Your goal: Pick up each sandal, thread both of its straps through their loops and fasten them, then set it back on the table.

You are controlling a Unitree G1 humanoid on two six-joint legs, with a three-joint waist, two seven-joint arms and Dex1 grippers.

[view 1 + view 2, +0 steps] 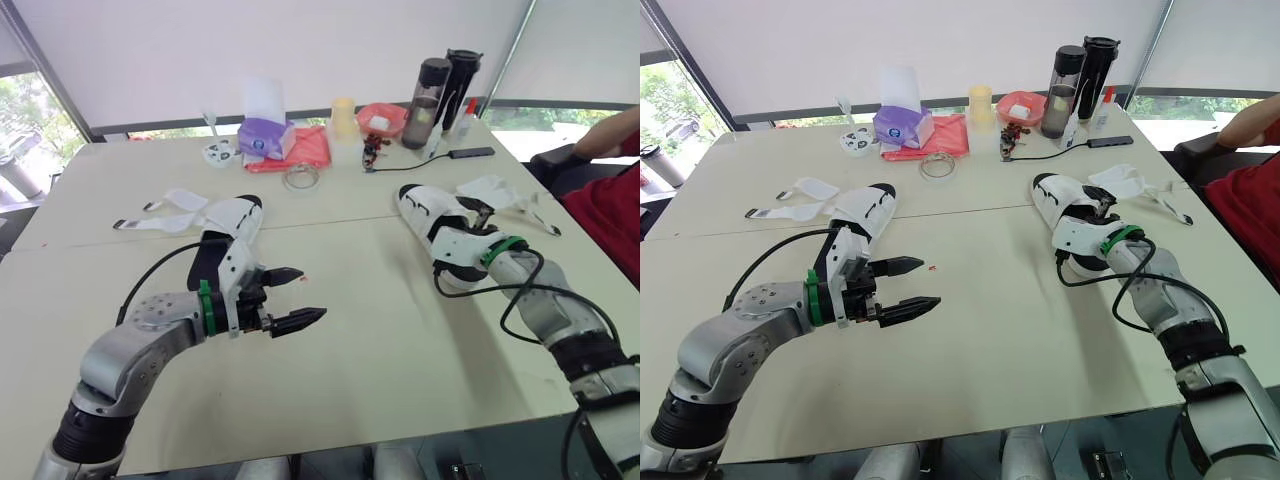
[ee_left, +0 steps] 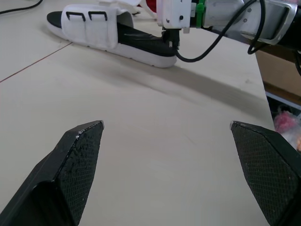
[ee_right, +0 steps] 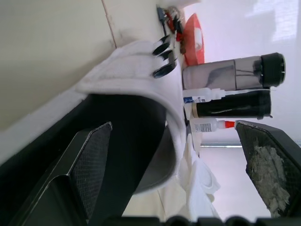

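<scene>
Two white sandals with black footbeds lie on the pale table (image 1: pixel 380 340). The left sandal (image 1: pixel 236 222) has its loose straps (image 1: pixel 165 213) spread out flat to its left. My left gripper (image 1: pixel 305 295) hovers open just in front of it, nothing between its fingers. The right sandal (image 1: pixel 428 208) lies at the right, its unfastened straps (image 1: pixel 510 192) trailing toward the table's right edge. My right gripper (image 3: pixel 173 124) is open and reaches over the middle of that sandal (image 3: pixel 136 141), whose two black loops (image 3: pixel 162 56) show on the upper.
Along the back stand a purple tissue box (image 1: pixel 265 135), a red bag (image 1: pixel 300 150), a cup (image 1: pixel 343 118), a red bowl (image 1: pixel 383 118), two dark bottles (image 1: pixel 445 88) and a tape roll (image 1: pixel 300 177). A person in red (image 1: pixel 610 200) sits at the right edge.
</scene>
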